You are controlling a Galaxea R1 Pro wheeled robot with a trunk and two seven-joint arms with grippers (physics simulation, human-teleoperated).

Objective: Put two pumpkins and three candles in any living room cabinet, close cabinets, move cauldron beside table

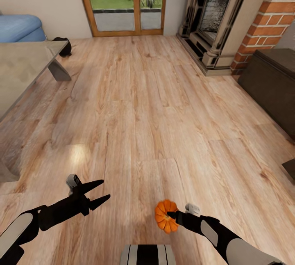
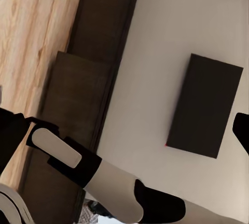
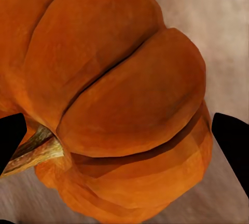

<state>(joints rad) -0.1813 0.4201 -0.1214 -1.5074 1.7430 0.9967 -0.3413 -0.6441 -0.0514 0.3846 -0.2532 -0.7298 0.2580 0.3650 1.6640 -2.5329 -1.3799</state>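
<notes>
Head view shows your right gripper (image 1: pixel 171 216) clamped on an orange pumpkin (image 1: pixel 165 215), held above the pale wood floor (image 1: pixel 155 109); your left gripper (image 1: pixel 98 193) hangs with fingers spread, holding nothing. Farther out, the glass table (image 1: pixel 20 68) stands left with the black cauldron (image 1: pixel 63 46) behind it, and the dark cabinet (image 1: pixel 270 80) right beside a brick fireplace (image 1: pixel 217 14).

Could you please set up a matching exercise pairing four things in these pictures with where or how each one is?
Things:
1. pumpkin
2. cauldron
3. left tool
4. cabinet

States:
A. open, holding nothing
B. on the floor past the table's far corner
C. held in the right tool
D. along the right, by the brick wall

Pairs: 1-C, 2-B, 3-A, 4-D
</notes>
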